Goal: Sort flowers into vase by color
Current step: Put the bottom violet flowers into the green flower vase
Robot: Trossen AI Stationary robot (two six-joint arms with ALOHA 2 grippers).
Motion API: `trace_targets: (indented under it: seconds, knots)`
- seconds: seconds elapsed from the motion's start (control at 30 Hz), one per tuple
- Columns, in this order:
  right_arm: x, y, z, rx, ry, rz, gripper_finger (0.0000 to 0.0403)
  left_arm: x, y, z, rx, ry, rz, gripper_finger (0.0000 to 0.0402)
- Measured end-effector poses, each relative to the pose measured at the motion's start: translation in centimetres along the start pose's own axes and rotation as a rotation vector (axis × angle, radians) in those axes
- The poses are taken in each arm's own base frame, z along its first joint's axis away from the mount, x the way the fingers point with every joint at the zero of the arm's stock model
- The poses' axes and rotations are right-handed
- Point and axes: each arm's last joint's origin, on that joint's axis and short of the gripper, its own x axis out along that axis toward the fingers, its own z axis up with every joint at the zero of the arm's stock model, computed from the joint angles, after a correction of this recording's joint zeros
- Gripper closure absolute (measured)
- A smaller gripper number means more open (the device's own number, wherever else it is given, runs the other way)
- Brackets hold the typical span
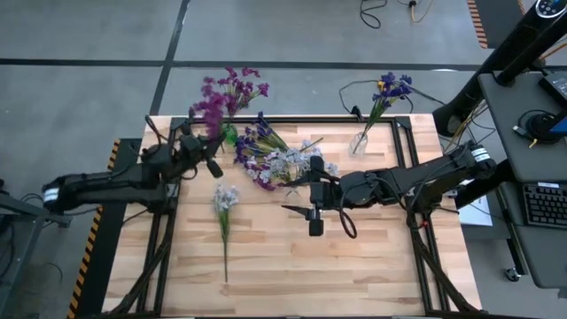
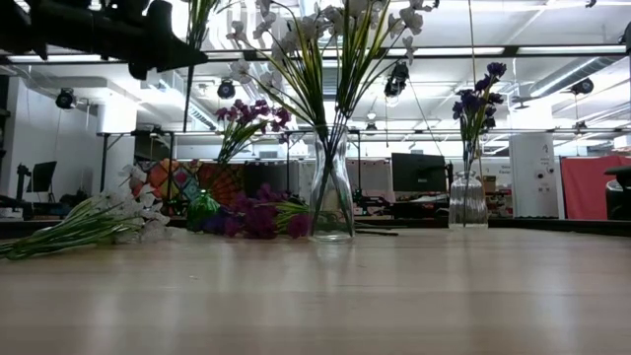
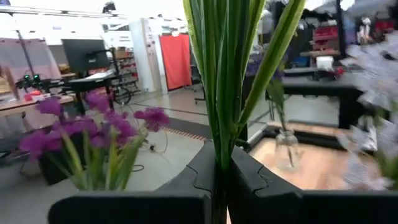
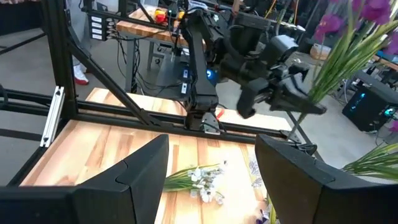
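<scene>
We see the wooden table (image 1: 354, 266) beneath both arms. Our left gripper (image 1: 211, 142) is clamped on the stems of a magenta-purple spray (image 1: 226, 93). Our right gripper (image 1: 315, 215) hangs with fingers apart, holding nothing; the heap of flowers (image 1: 275, 159) lies just beyond it, a pale spray (image 1: 224, 208) off to its side.

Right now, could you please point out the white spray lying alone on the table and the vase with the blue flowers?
white spray (image 1: 224, 198), high view, on its blossom cluster.
vase with the blue flowers (image 2: 467, 202), low view, on its glass body.
</scene>
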Motion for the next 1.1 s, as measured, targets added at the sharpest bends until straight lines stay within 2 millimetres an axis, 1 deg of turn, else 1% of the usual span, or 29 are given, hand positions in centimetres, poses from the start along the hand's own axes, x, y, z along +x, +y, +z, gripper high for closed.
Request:
trace_targets:
  seconds: [0.17,0.27,0.43,0.6,0.7,0.77,0.83,1.0,1.1]
  knots:
    - [0.0,0.0,-0.2,-0.008,0.024,0.003,0.0170,0.6,1.8,-0.9,-0.029,-0.043,-0.001,0.0401]
    - [0.0,0.0,-0.2,-0.010,0.022,0.003,0.0170,1.1,3.1,-1.6,-0.021,-0.017,0.071,0.0401]
    - [0.1,-0.3,-0.3,-0.012,0.023,-0.007,0.0170,2.6,4.9,-2.1,-0.054,-0.050,0.045,0.0401]
    - [0.3,-0.8,-0.4,0.015,0.027,-0.022,0.0170,4.0,7.0,-3.4,-0.054,-0.019,0.122,0.0401]
    - [0.3,-0.8,-0.4,0.021,0.029,-0.024,0.0170,4.8,7.8,-4.4,-0.052,-0.002,0.100,0.0401]
    - [0.3,-0.8,-0.4,0.022,0.029,-0.023,0.0170,5.2,8.5,-4.8,-0.055,-0.013,0.121,0.0401]
    - [0.3,-0.8,-0.4,0.023,0.031,-0.023,0.0170,5.6,9.0,-5.1,-0.061,-0.024,0.145,0.0401]
    - [0.3,-0.8,-0.4,0.022,0.034,-0.023,0.0170,6.3,10.1,-6.2,-0.078,-0.026,0.141,0.0401]
    - [0.3,-0.8,-0.4,0.022,0.035,-0.023,0.0170,6.6,10.6,-7.1,-0.097,-0.006,0.163,0.0401]
